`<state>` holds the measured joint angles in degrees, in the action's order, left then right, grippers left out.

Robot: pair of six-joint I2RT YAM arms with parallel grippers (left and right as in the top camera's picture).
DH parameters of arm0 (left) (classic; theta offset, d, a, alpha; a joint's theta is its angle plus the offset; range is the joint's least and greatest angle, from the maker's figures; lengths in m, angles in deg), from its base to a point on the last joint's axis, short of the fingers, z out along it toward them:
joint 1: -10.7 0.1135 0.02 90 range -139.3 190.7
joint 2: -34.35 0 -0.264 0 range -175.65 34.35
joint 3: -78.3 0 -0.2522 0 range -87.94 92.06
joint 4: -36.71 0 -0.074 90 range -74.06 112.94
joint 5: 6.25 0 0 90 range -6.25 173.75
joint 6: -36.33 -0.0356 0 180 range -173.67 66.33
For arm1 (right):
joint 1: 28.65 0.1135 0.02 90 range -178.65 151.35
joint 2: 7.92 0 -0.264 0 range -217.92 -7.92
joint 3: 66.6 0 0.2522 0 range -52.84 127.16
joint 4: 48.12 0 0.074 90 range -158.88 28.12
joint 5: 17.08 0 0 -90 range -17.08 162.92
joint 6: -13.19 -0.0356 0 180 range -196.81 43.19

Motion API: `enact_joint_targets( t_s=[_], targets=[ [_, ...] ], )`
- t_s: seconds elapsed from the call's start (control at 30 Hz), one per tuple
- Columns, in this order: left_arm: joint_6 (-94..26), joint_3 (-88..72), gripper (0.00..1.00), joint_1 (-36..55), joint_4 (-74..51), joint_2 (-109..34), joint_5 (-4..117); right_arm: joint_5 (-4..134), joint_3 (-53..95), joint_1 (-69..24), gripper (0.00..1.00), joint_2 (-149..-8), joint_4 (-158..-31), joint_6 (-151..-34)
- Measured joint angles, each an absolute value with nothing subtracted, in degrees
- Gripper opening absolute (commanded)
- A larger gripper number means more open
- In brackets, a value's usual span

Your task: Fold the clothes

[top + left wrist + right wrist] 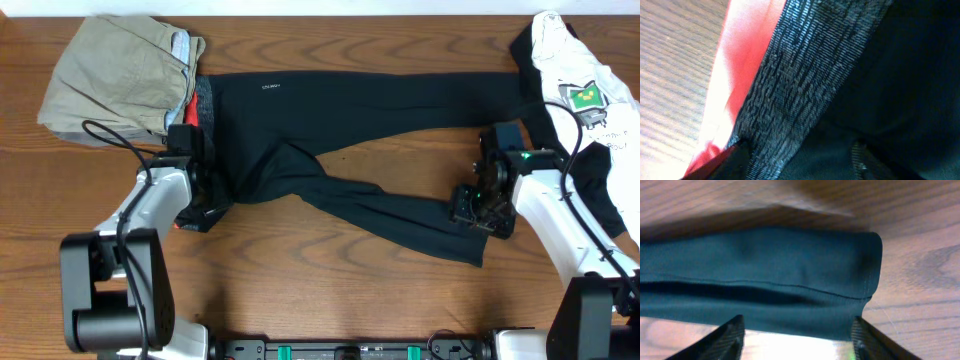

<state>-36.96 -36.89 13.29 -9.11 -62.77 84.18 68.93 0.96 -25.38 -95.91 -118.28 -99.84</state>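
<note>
The black pants (380, 95) lie spread across the table. The grey-and-red waistband (205, 100) is at the left, one leg runs right, and the other slants down to the front right. My left gripper (200, 195) is down on the waistband's near corner. The left wrist view shows grey waistband (795, 85) and red lining (740, 65) between bare wood and black fabric, with the open fingers (799, 165) at the fabric. My right gripper (478, 208) is at the slanted leg's cuff. In the right wrist view the cuff (790, 270) lies between its open fingers (797, 340).
Khaki-tan trousers (115, 75) lie bunched at the back left, touching the waistband. A white printed garment (575, 70) over dark cloth lies at the far right beside my right arm. Bare wood table (330, 290) shows in front of the pants.
</note>
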Motion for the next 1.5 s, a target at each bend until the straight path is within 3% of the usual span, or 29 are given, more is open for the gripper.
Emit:
enact_joint_targets(
  t_s=[0.23,0.5,0.57,0.6,0.63,1.0,1.33,1.37,1.5],
  targets=[
    [-37.0,-36.7,0.56,13.3,-8.7,-63.0,84.2,70.0,-2.9,-25.4,0.48,-95.9,-112.1,-101.7],
    [-37.0,-36.7,0.54,13.3,-8.2,-63.0,84.4,70.4,-8.6,-25.4,0.34,-95.9,-101.6,-102.3],
    [-37.0,-36.7,0.54,13.3,-8.1,-63.0,84.4,70.5,-10.2,-25.4,0.16,-95.9,-99.7,-102.4],
    [-37.0,-36.7,0.54,13.3,-8.1,-63.0,84.4,70.5,-10.9,-25.4,0.02,-95.9,-99.4,-102.5],
    [-37.0,-36.7,0.54,13.3,-8.1,-63.0,84.4,70.5,-11.2,-25.4,0.01,-95.9,-99.2,-102.5],
    [-37.0,-36.7,0.53,13.3,-8.1,-63.0,84.4,72.8,-9.8,-28.3,0.01,-95.8,-99.6,-102.4],
    [-37.0,-36.7,0.53,13.3,-8.1,-63.0,84.4,73.6,4.5,-37.9,0.01,-95.6,-101.2,-92.1],
    [-37.0,-36.7,0.53,13.3,-8.1,-63.0,84.4,73.5,5.0,-38.4,0.03,-95.6,-101.2,-91.7],
    [-37.0,-36.7,0.53,13.3,-8.1,-63.0,84.4,70.0,5.8,-39.7,0.27,-95.4,-102.4,-90.0]
  ],
)
